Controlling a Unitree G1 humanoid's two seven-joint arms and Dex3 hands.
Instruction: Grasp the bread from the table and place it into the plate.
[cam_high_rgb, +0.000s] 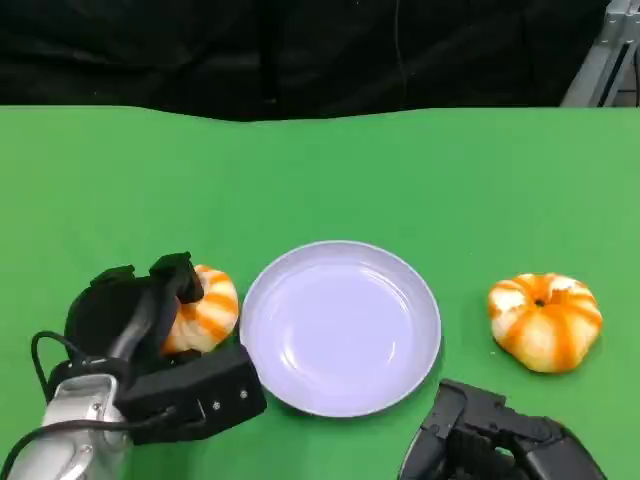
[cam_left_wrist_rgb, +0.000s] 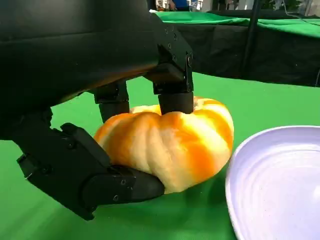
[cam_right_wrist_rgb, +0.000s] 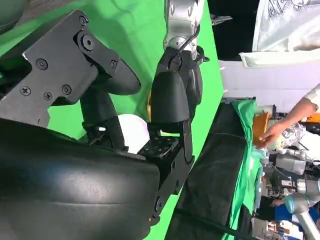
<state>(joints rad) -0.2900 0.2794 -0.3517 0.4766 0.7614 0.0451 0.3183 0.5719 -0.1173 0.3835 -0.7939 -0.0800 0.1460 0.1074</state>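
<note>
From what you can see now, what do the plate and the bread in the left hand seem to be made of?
The plate looks like smooth plastic or melamine, pale lavender with a soft sheen and faint concentric rings. The bread in the left hand looks like a soft foam or rubber replica: matte surface, orange and cream painted stripes, pumpkin-like lobes. I cannot rule out real bread.

A green desk (cam_high_rgb: 320, 170) spans the head view, its cover smooth and even. Behind the desk's far edge hangs a black curtain (cam_high_rgb: 250, 50). Beyond the desk's far right corner stands a silver metal frame (cam_high_rgb: 600, 60), slanted.

In the left wrist view, beyond the desk there is a second green-topped table (cam_left_wrist_rgb: 250, 22) with a black drape (cam_left_wrist_rgb: 220, 50) down its front, and a dark pole (cam_left_wrist_rgb: 252, 30) stands upright before it.

In the right wrist view, well beyond the desk's edge, a person's hand (cam_right_wrist_rgb: 272, 132) reaches out from a light sleeve (cam_right_wrist_rgb: 307, 102) near a white cloth (cam_right_wrist_rgb: 285, 25). The equipment past the hand is too cluttered to tell.
</note>
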